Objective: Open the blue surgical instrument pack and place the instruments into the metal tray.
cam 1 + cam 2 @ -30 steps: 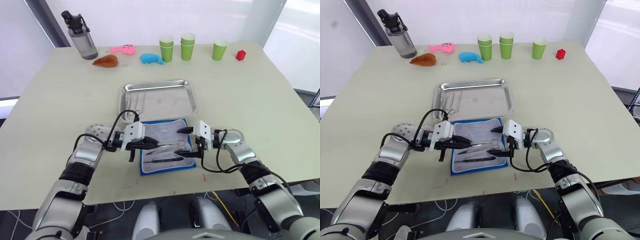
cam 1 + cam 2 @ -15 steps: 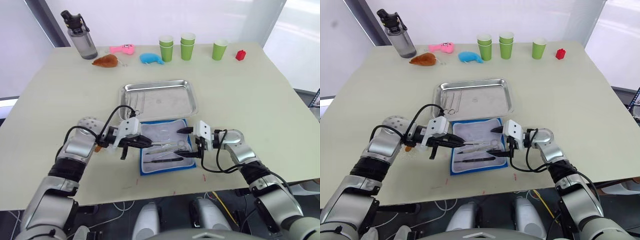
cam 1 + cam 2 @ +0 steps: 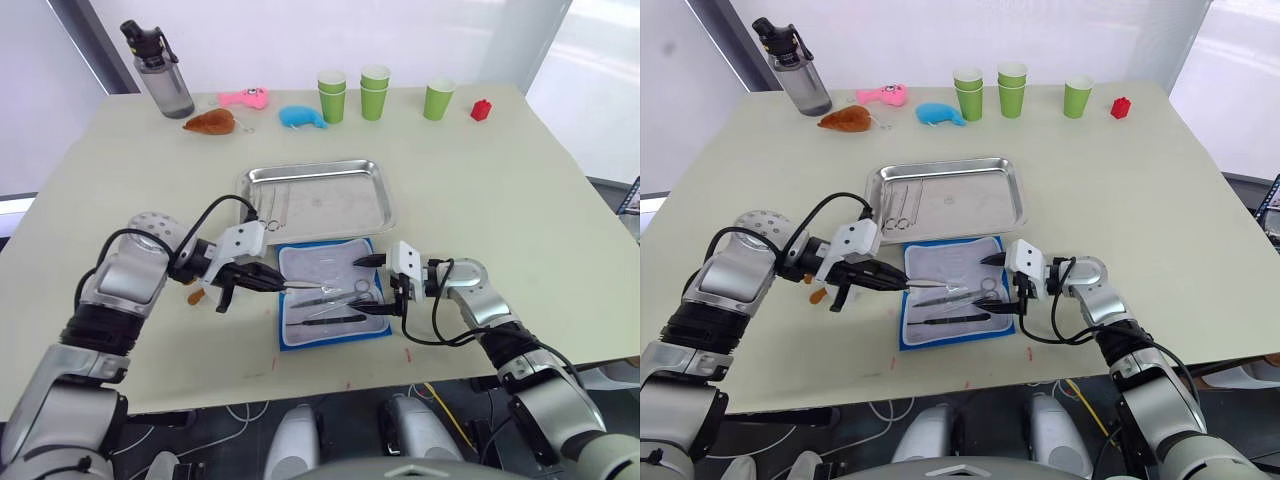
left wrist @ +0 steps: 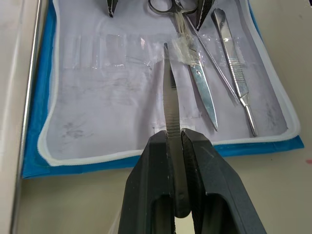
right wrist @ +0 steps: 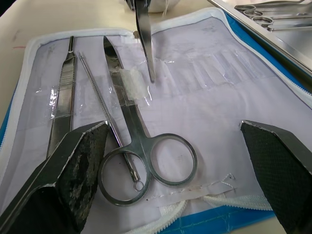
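Left gripper (image 4: pixel 174 146) clamps the tweezers (image 4: pixel 169 92) at the rear end: thin, stiff, prob. slippery, may pivot. Right gripper (image 5: pixel 180 141) is wide open, empty, over the scissors (image 5: pixel 141 146) on the blue surgical instrument pack (image 3: pixel 330 338).

Between the open blue surgical instrument pack (image 3: pixel 332 295) and the metal tray (image 3: pixel 318 199) just beyond it, the way lay clear. The left gripper (image 3: pixel 262 280) crowded the pack's left edge and the right gripper (image 3: pixel 385 290) its right. The tray's left end already held instruments (image 3: pixel 268 208); its right part was bare.
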Motion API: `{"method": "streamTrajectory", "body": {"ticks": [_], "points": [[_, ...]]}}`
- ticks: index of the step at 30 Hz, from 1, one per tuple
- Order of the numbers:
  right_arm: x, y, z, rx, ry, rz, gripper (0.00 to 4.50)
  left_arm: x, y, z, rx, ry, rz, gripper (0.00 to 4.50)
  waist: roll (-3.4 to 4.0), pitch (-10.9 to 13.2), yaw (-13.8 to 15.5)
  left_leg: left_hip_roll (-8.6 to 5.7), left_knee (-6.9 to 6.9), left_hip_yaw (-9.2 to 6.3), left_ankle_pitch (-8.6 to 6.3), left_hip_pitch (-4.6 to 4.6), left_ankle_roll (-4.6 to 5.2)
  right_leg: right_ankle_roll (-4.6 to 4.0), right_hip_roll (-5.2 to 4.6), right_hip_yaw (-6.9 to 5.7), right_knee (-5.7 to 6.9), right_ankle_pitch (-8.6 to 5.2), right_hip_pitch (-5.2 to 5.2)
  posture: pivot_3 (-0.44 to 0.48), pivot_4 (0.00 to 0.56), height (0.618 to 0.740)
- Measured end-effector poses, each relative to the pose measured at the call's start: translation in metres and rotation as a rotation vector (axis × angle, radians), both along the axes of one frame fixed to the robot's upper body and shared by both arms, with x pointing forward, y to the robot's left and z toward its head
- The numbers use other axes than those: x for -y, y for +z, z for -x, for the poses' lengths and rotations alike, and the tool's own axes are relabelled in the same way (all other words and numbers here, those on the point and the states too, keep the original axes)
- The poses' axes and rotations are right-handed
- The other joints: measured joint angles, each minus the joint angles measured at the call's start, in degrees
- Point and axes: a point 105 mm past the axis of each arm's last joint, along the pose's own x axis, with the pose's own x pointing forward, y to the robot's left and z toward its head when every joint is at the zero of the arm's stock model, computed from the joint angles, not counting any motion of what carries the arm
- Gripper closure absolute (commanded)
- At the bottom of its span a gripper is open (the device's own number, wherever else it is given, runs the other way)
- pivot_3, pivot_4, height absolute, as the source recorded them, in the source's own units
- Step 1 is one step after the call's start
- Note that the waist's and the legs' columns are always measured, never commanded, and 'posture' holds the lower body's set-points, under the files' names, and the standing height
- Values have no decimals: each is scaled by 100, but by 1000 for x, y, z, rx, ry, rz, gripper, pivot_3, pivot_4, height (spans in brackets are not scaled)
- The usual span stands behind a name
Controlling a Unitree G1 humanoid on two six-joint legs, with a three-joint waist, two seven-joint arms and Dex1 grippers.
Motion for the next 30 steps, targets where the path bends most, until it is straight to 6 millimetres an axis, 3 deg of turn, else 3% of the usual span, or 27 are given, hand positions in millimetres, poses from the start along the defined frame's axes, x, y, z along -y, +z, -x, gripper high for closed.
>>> {"method": "streamTrajectory", "body": {"ticks": [13, 20, 26, 30], "points": [[0, 0, 0, 0, -2, 0, 0, -15, 18, 7, -10, 8, -81, 4304, -2, 0, 4, 1, 0, 1, 0, 1, 0, 1, 1, 1, 1, -1, 0, 0, 150, 734], [0, 0, 0, 0, -1, -1, 0, -14, 26, 8, -19, -1, -78, 4304, -2, 0, 2, 1, 0, 1, 0, 1, 0, 4, 3, 1, 1, -3, 0, 0, 150, 734], [0, 0, 0, -1, -2, -1, 0, 4, 45, -4, 33, 27, 67, 4304, -5, -1, 7, 1, 1, 1, 0, 1, 0, 4, 3, 2, 1, -3, 0, 0, 150, 734], [-1, 0, 0, -1, 1, -2, 0, 21, 49, -27, 134, 165, 199, 4304, -4, -1, -5, 1, 1, -1, 0, 0, 0, 1, 6, 5, 2, 0, 0, 0, 150, 734]]}}
